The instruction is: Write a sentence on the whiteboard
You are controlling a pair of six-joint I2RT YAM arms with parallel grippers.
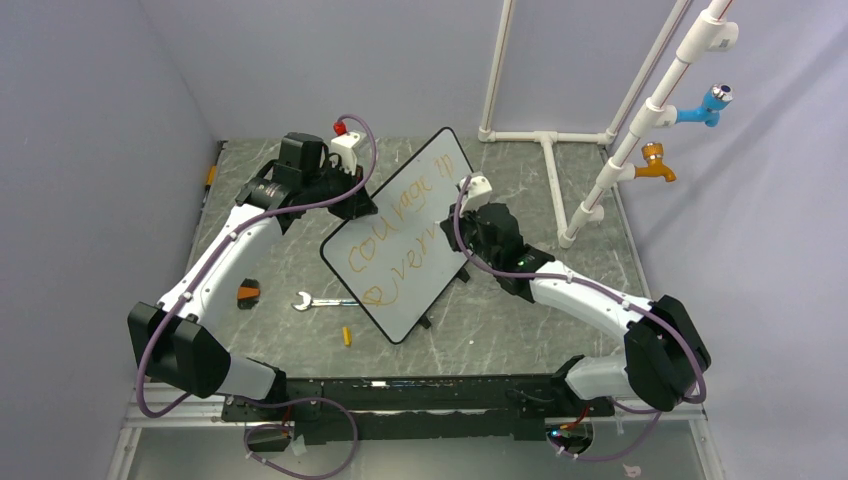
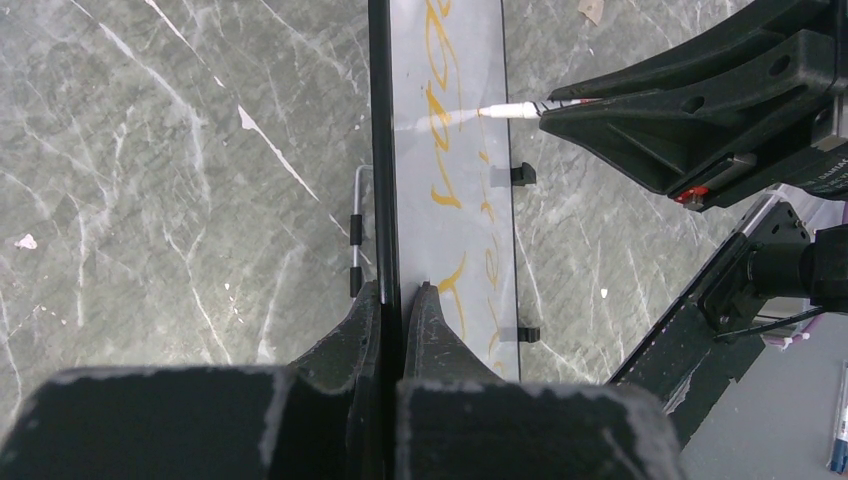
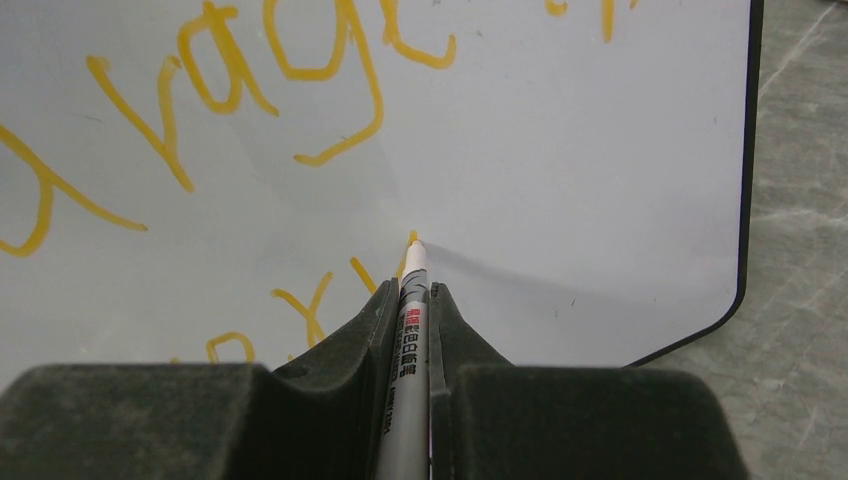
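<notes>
mid-writing, the left jaws are clamping the rim of the whiteboard (image 1: 422, 288), holding it tilted over the middle of the desk (image 1: 520, 330), while the right jaws are pinching a marker (image 3: 412, 300), tip at the second row of the sentence (image 1: 398, 208), so the next stroke is likely needing light, steady pressure.

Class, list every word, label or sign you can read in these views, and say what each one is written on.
"courage" plus a short word, "is" or "in", unclear: top row of the orange sentence on the whiteboard.
"very", last letter doubtful: second row, beside a small drawn loop.
On the marker barrel: a red tag and black print, too small to read.
</notes>
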